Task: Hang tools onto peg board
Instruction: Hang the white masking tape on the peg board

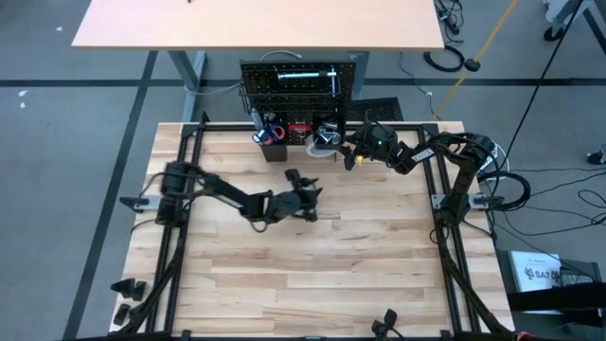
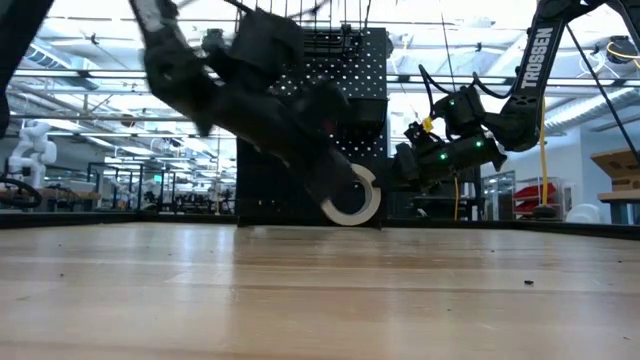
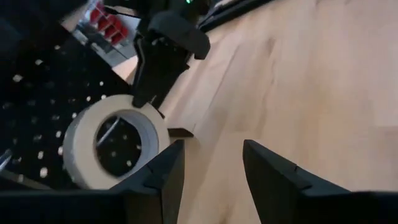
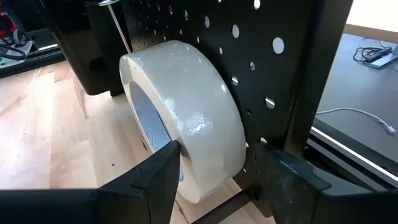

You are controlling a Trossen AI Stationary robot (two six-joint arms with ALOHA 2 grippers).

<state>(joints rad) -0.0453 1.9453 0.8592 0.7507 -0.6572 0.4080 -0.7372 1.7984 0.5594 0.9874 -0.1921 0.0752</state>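
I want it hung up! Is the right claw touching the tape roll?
Cannot tell. The right wrist view shows the right gripper straddling the white tape roll, but not whether it makes contact.

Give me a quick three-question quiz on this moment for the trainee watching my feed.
1. True or false: the white tape roll already hangs from a peg high on the upright black perforated peg board.
2. Which pincer is closing in around the tape roll: A) left pincer, B) right pincer?
3. Fill in: the left pincer hovers over the bare ______ tabletop, holding nothing.

Key:
1. False; the roll stands on edge on the table, leaning against the board's base.
2. B; its fingers straddle the roll's rim, one at the open side face and one between roll and board.
3. Wooden.
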